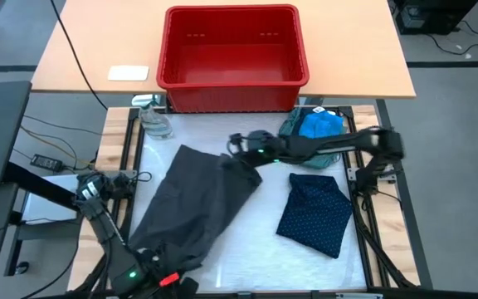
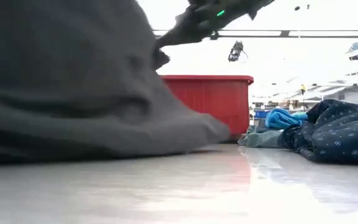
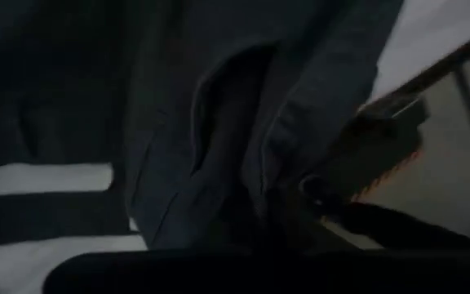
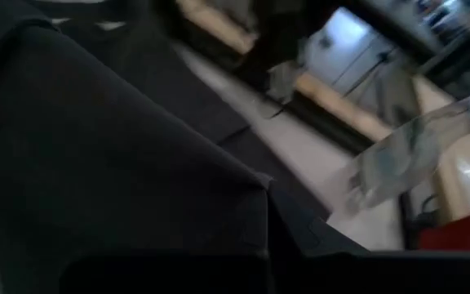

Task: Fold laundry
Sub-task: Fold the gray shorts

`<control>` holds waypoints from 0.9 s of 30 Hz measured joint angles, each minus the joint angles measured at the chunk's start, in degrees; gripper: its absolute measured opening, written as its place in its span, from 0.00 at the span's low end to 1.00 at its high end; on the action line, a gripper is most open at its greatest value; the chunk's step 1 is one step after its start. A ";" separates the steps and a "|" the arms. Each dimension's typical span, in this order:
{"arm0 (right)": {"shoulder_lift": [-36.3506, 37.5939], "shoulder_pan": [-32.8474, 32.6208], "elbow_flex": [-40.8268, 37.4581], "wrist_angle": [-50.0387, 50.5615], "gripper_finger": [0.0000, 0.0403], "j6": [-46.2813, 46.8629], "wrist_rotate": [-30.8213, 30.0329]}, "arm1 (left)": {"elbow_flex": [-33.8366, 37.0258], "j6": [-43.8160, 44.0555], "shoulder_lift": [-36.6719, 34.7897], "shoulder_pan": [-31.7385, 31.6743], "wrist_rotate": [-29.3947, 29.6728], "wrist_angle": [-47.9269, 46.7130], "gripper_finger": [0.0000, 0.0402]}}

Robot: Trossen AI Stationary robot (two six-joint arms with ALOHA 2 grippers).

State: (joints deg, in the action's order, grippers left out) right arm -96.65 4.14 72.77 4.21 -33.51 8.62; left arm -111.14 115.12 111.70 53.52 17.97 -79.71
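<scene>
Both end effectors clamped on the charcoal garment [image 1: 193, 203], mid-fold.
Left end effector [image 1: 152, 264] grips its 6 o'clock hem, right end effector [image 1: 237, 148] its 12 o'clock edge, garment left of surface [image 1: 256, 249] centre; next, carry one edge over.

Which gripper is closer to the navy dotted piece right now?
Right. The right gripper is shut on the charcoal garment's far edge, just beside the navy dotted piece. The left gripper grips the garment's near end, farther off.

Both arms [image 1: 322, 145] matte black, jointed tubular links; small green indicator lights lit; red marking near left gripper.
</scene>
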 joint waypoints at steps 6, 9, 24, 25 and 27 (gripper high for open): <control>-16.91 2.54 10.27 -10.85 0.00 -0.15 -2.71 | 0.23 -1.76 -0.04 -0.83 -5.76 -10.78 0.02; -24.48 3.66 17.03 -11.11 0.00 1.17 -3.51 | 2.89 -11.05 -0.83 -0.08 -9.80 -10.67 0.03; -46.49 6.57 48.96 7.32 0.22 23.50 -4.09 | 8.29 -18.46 -0.85 1.50 -14.30 -10.09 0.05; -46.50 6.60 50.15 11.08 0.26 24.00 -4.34 | 8.87 -18.36 -0.85 1.37 -14.49 -10.02 0.05; -45.71 6.62 51.63 17.64 0.33 24.97 -4.39 | 9.98 -17.50 -0.85 1.07 -14.47 -9.98 0.05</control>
State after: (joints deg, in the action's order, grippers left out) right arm -142.36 10.76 124.40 21.85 -8.54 4.23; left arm -101.15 97.62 110.85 54.59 3.51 -89.69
